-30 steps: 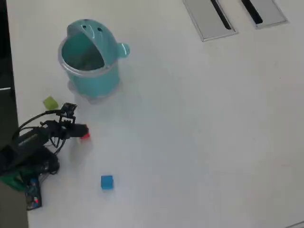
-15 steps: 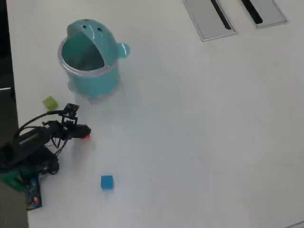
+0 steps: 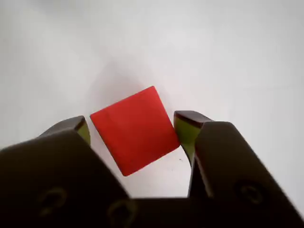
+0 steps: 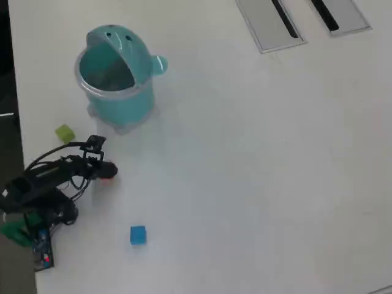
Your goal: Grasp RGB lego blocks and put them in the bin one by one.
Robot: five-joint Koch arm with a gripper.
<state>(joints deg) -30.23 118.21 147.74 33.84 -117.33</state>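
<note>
In the wrist view, the small red plastic cube is sitting turned cornerwise between the two dark jaws of the gripper, in the middle of the frame. The left jaw's tip is lying just beside the cube's left corner and the right tip just beside its right corner; the jaws are standing apart around the cube, and real contact cannot be told.

In the overhead view, going from the left edge: the black arm is reaching rightward, low over the white table, with its gripper at the red cube, only a sliver of red showing. Above it, the small yellow-green plastic cube is lying apart. The teal cylindrical plastic bin with a domed hood is standing at the upper left. The small blue plastic cube is lying below, well apart. Two flat grey panels with black slots are lying at the top right.
</note>
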